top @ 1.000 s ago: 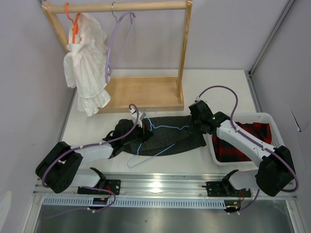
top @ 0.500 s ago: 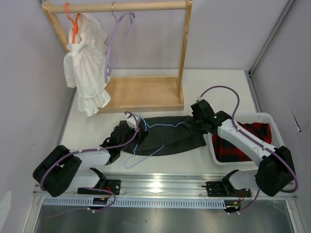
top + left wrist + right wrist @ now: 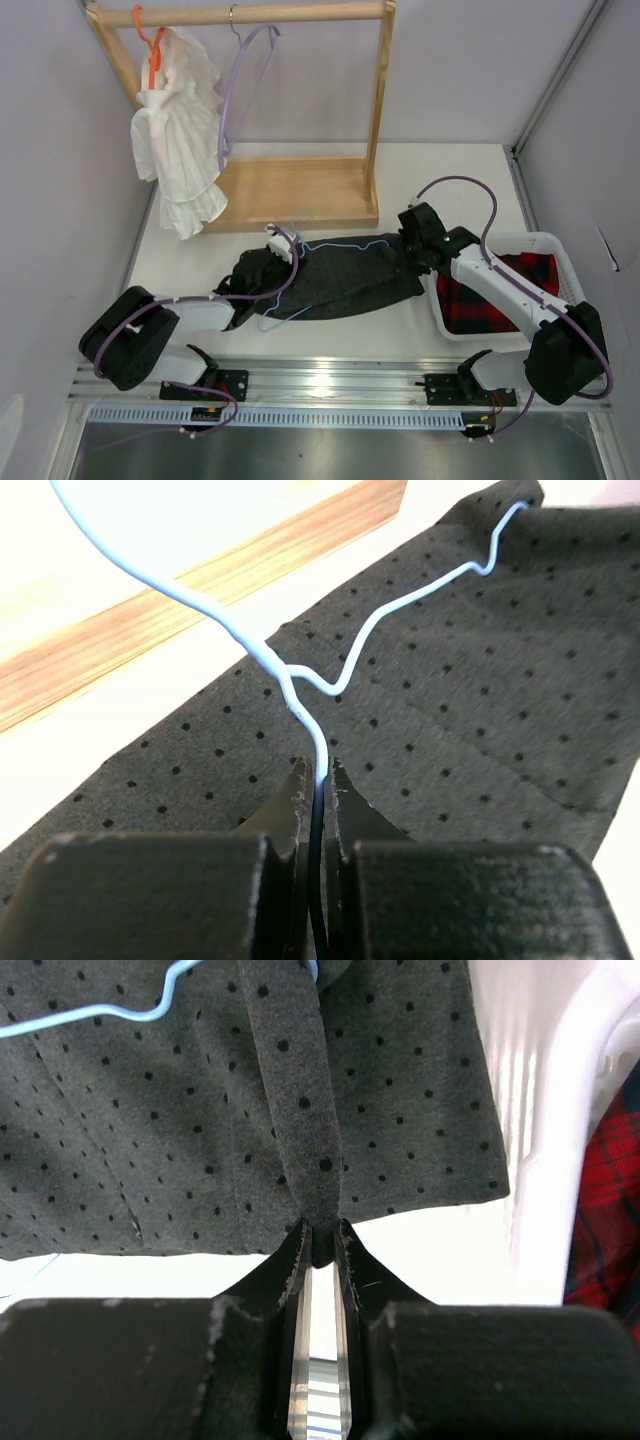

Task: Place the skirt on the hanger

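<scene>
Centre frame: skirt [image 3: 350, 278] lies flat, hanger [image 3: 290, 680] atop. Left gripper [image 3: 318, 775] clamps the hanger wire; right gripper [image 3: 320, 1232] pinches a fold of the skirt's edge. Threading step; next, pull that edge over the hanger's end.

A white desk [image 3: 450, 180] is boxed in by plain pale walls at the back [image 3: 450, 70], left [image 3: 50, 200] and right [image 3: 590, 150], under soft, even light. At its far left stands a wooden clothes rack [image 3: 378, 110] with a board base, holding a white garment [image 3: 180, 150] on an orange hanger [image 3: 150, 45] and a bare lavender hanger [image 3: 235, 90]. A white basket [image 3: 515, 238] rests at the right, and a metal rail [image 3: 340, 378] runs along the near edge.
</scene>
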